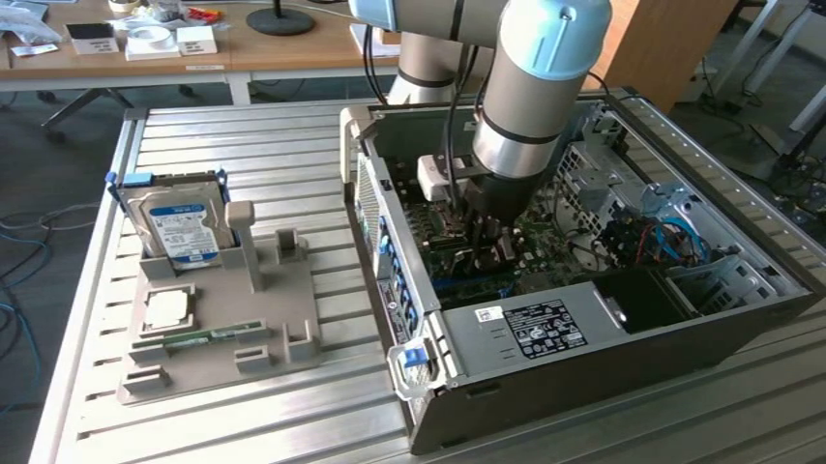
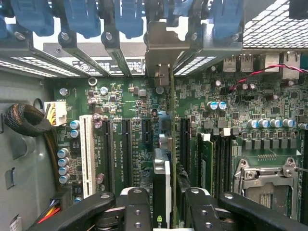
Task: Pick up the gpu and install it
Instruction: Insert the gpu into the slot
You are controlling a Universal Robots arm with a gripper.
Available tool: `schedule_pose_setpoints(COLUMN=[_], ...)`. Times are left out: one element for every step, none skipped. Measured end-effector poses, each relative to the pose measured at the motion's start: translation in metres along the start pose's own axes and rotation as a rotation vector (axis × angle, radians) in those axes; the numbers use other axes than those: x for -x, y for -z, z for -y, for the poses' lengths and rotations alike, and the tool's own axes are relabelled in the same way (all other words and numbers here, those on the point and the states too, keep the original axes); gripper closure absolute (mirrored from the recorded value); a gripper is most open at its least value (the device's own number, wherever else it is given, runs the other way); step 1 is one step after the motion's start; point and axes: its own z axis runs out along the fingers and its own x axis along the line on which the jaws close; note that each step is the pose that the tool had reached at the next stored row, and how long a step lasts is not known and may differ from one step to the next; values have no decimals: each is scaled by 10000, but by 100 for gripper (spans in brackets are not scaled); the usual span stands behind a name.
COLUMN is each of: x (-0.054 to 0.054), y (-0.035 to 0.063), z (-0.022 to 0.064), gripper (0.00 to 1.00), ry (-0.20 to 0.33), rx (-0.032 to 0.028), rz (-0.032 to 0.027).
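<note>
You have the open computer case (image 1: 581,329) lying on the tabletop (image 1: 232,135), toward the exterior view's right. To its left sits the parts holder (image 1: 220,319), with the hard drive (image 1: 181,227) standing in it. Inside the case, the end effector (image 2: 162,204) straddles the gpu (image 2: 161,183), upright on the motherboard (image 2: 120,139).

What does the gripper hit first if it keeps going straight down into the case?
Likely the gpu standing edge-on between the gripper fingers, then the motherboard slots beneath it; depth is unclear.
</note>
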Motion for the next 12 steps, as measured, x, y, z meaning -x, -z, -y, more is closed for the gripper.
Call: schedule_pose_setpoints(x=[-1,-1,0,0,1,3,4,7,9,12,15,15], y=[1,1,3,15,28,50,75,99,117,130,140,139], z=[0,0,0,0,1,1,2,2,3,3,3,3], gripper=[66,66,66,66,66,66,66,66,66,66,66,66], ry=[1,1,1,1,1,1,2,2,3,2,1,1], rx=[0,1,0,3,2,2,1,2,1,1,1,0], rz=[-1,-3,-2,-7,-5,-5,-6,-8,-7,-7,-7,-5])
